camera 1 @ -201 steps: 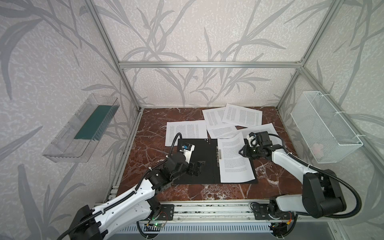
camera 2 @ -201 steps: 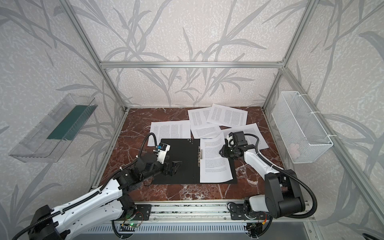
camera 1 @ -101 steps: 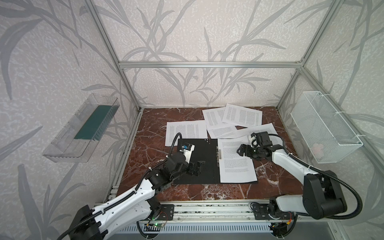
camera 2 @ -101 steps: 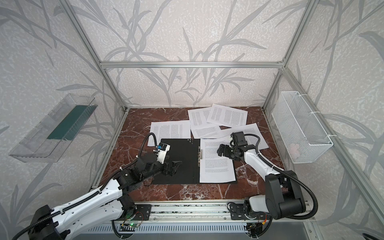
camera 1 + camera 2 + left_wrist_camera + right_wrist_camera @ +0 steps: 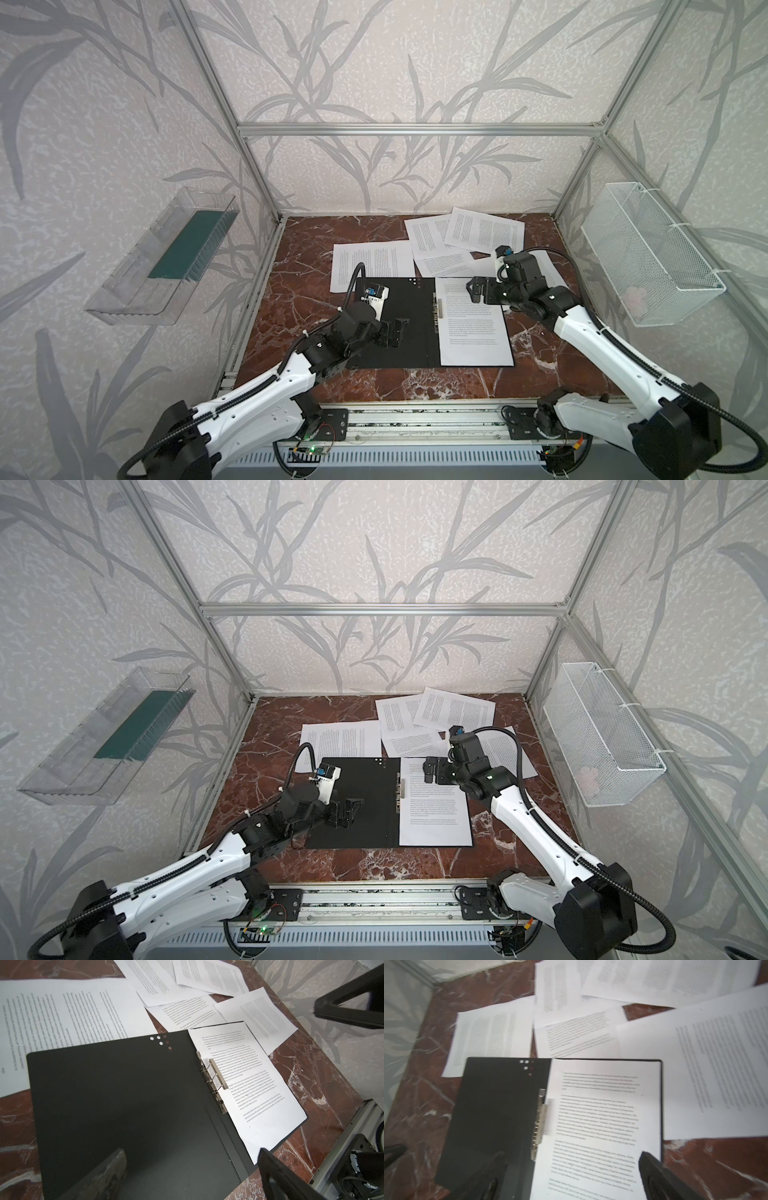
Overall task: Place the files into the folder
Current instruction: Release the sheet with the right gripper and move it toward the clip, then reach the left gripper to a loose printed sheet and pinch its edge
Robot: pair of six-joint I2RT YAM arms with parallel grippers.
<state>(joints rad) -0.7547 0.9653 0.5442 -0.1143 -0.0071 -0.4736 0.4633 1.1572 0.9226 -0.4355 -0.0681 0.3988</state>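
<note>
- Desk [image 5: 291,299]: the loose files [image 5: 374,259] lie overlapping behind the folder; dragging one may pull its neighbours along.
- Folder [image 5: 411,324]: open, black inside up; unpinned, it could slide under a push.
- One sheet [image 5: 473,328] rests on its right half; the next could shove it askew.
- Left pincer [image 5: 395,332] and right pincer [image 5: 478,291]: both spread, empty.
- Spine clip [image 5: 216,1074]: seemingly raised; edges may snag.
</note>
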